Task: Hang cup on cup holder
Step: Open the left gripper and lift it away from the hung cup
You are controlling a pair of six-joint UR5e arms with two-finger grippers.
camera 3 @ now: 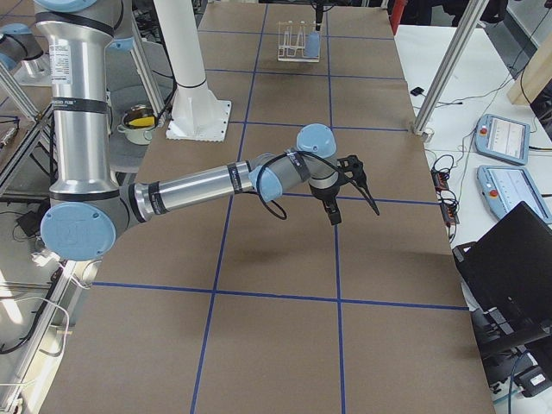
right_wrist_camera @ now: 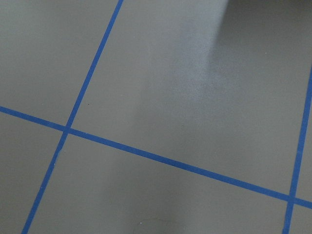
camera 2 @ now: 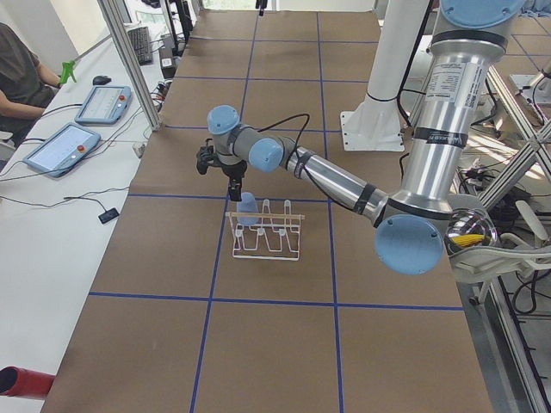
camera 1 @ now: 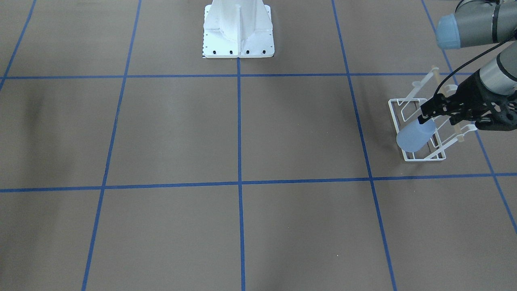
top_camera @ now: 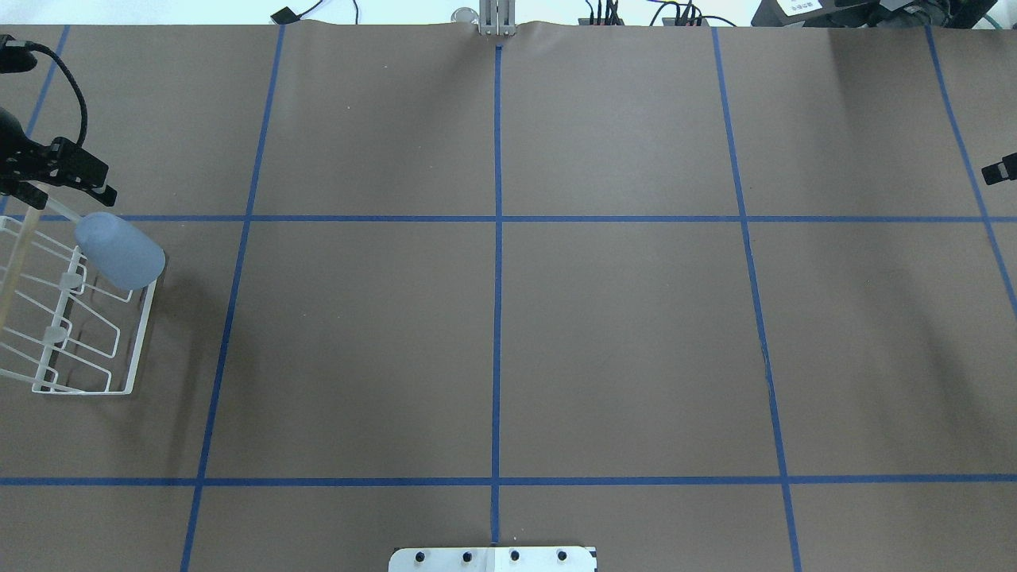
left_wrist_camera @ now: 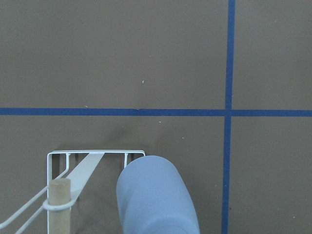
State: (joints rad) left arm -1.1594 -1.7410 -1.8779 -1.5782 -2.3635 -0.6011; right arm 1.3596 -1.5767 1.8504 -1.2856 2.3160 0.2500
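Left gripper [camera 1: 438, 120] jaws stand spread, gripping nothing, one fingertip just beside the cup [camera 1: 415, 136]; right gripper [top_camera: 999, 171] in sight, jaws impossible to tell.

Even, diffuse light falls from overhead on the brown table [top_camera: 620, 334], leaving broad, soft-edged shadows. A pale sheen shows in the right wrist view. Close to the left wrist camera, the cup [left_wrist_camera: 156, 200] looks slightly soft.
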